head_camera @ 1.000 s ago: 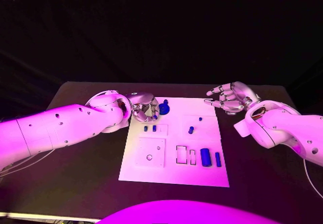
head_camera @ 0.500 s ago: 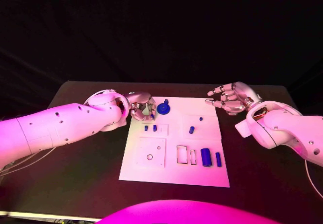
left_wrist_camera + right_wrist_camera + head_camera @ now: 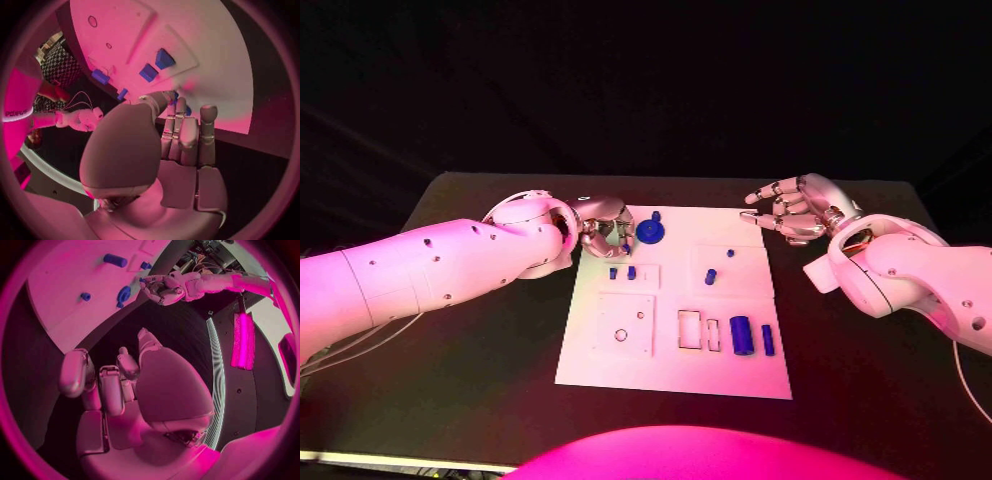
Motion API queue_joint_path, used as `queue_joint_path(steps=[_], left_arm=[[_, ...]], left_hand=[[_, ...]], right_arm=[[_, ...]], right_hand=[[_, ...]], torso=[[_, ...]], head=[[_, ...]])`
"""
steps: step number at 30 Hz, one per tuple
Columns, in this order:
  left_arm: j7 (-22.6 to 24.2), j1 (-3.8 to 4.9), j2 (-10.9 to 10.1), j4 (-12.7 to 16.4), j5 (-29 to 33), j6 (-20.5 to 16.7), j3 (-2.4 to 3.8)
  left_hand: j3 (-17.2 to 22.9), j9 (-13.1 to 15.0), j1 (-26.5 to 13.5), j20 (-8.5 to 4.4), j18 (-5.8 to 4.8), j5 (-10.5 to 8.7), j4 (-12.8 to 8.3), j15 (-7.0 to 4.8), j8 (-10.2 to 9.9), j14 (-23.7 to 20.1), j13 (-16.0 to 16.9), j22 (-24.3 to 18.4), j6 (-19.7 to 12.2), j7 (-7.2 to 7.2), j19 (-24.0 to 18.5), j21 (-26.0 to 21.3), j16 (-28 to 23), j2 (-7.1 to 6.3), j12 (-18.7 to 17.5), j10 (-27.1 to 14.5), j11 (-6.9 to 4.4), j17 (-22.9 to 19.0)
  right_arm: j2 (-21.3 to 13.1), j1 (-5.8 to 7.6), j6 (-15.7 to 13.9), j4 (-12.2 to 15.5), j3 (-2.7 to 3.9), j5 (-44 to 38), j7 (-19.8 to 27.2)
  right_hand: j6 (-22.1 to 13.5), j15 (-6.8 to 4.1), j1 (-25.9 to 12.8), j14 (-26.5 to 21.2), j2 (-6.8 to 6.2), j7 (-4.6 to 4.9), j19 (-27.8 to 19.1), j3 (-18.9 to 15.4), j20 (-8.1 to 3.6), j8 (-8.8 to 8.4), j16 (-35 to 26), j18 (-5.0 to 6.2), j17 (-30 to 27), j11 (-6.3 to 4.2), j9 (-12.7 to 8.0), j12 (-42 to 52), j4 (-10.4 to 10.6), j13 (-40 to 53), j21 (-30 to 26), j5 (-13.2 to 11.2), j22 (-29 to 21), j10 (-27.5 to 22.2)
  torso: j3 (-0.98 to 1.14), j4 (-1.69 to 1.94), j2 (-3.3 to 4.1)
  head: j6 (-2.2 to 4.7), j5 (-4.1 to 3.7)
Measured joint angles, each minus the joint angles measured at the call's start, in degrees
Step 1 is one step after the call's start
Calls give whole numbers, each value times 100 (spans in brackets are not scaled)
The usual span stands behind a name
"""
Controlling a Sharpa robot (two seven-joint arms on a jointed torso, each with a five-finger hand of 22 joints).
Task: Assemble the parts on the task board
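The robot's left hand (image 3: 606, 229), silver and many-fingered, sits at the far left corner of the flat white task board (image 3: 675, 375), its fingers curled in close beside the round dark-blue disc part (image 3: 651, 235); it seems to be working on seating or picking a small blue peg, since one shows right at its fingertips. The fingers most likely pinch it: the head camera shows a small blue piece between the fingertips, and the left wrist camera shows the fingers (image 3: 187, 135) drawn together with a trace of blue at their tips. The right hand (image 3: 795, 209) hangs over the bare black table (image 3: 473, 380) off the board's far right corner, fingers apart and loosely bent, holding nothing, probably parked clear so the left arm has room. The head view lays out the whole board: two small blue pegs (image 3: 620, 273) in a raised panel, a short blue peg (image 3: 710, 278) further right, and a thick blue cylinder (image 3: 741, 336) with a slim blue bar (image 3: 767, 341) near the rectangular slots at the near end. The right wrist view adds a side-on look across the board at the left hand (image 3: 164, 289) beside the disc (image 3: 124, 293), showing both low over the board
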Motion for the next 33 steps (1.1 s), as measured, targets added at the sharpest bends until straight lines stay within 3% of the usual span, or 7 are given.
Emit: queue_joint_path(steps=[33], left_arm=[[-47, -8, 130, -111, -38, 221, 9]], left_hand=[[-17, 8, -22, 0, 0, -14, -15, 0, -21, 0, 13, -1, 20, 21, -1, 0, 0, -23, -23, 21, 20, -5]], right_arm=[[-7, -1, 0, 7, 0, 0, 0]], right_hand=[[0, 0, 0, 0, 0, 0, 0, 6, 0, 2, 0, 0, 4, 0, 0, 0, -6, -5, 0, 0, -1, 0]], torso=[[-5, -3, 4]], head=[[-41, -26]])
